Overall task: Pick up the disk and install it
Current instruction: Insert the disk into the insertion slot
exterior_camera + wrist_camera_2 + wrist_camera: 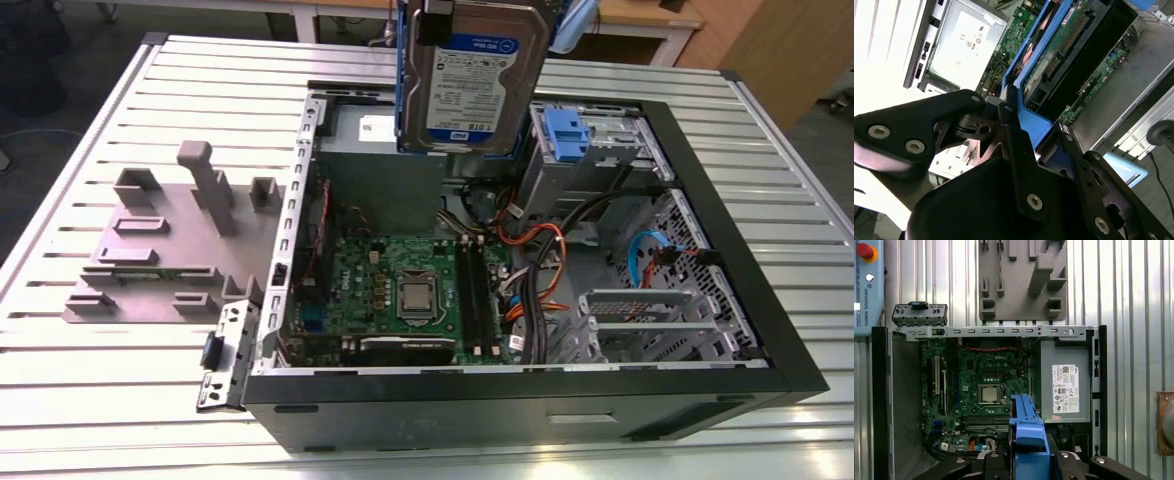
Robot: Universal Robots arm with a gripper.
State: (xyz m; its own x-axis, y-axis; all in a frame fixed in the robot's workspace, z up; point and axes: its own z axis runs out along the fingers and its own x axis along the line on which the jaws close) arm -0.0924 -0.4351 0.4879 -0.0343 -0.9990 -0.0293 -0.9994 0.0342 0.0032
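One disk point(470, 85) is held on edge, pinched by the pincer point(1033, 120), above the open case point(534, 400), presumably for clearance.

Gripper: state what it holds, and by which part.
The gripper holds the disk by the end of its blue carrier bracket; it hangs upright over the open computer case.

The blue-framed silver rectangular hard drive point(470, 85) was cut by the exterior view's upper edge. In the first wrist view it hid part of the green motherboard point(979, 370).
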